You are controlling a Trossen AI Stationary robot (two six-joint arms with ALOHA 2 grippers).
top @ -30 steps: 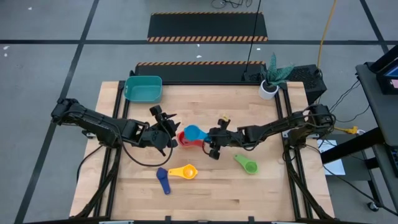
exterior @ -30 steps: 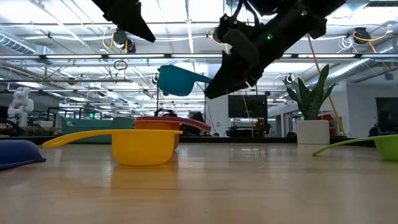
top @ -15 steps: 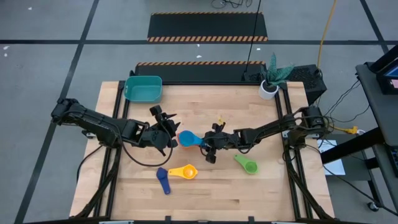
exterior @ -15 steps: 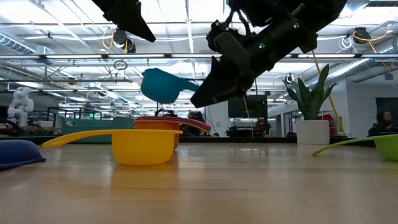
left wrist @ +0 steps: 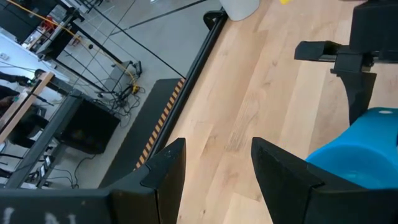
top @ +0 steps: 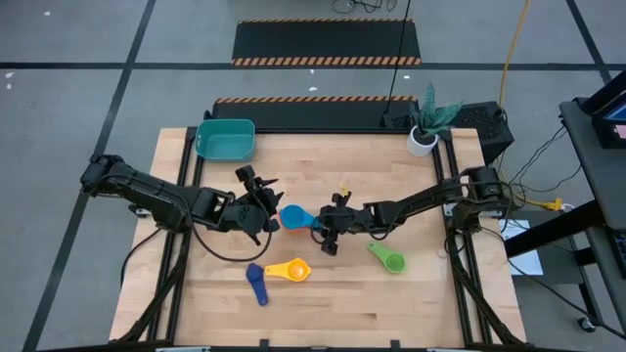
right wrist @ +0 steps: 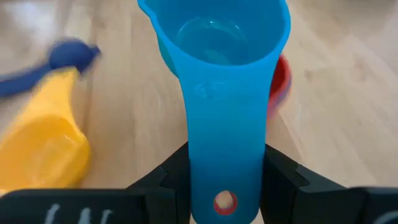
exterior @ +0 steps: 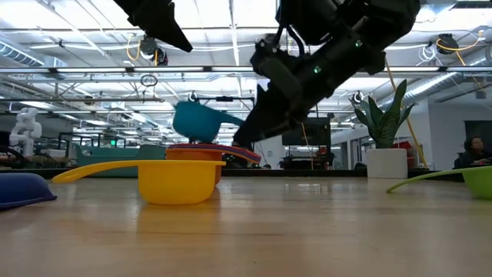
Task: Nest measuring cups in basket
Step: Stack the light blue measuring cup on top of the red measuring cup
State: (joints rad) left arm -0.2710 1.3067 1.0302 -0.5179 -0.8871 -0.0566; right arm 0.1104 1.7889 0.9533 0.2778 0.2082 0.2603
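Note:
My right gripper (top: 325, 223) is shut on a blue measuring cup (top: 293, 216), which hangs just above a stack of an orange and a red cup (exterior: 198, 153) standing on the table. My left gripper (top: 262, 207) waits open just left of that stack, and the blue cup (left wrist: 367, 155) shows in its wrist view. A yellow cup (top: 290, 269), a dark blue cup (top: 256, 285) and a green cup (top: 389, 258) lie on the table nearer the front. The teal basket (top: 226, 138) sits at the far left corner. My right gripper pinches the blue cup's handle (right wrist: 224, 155) between its two fingers, near the free end with the hole. The fingers come slanting down from the table's right, lying along the handle. The cup is lifted clear, bowl upright (right wrist: 214, 31) and pointing toward the table's left.
A white plant pot (top: 423, 141) stands at the far right corner. The red cup (right wrist: 281, 78) peeks out beneath the blue bowl. Bare wood lies between the stack and the basket and along the near edge.
My right gripper has moved toward the table's left and down, carrying the blue cup. The cup now covers the orange and red stack from above and sits lower, close over it. My left gripper has kept still.

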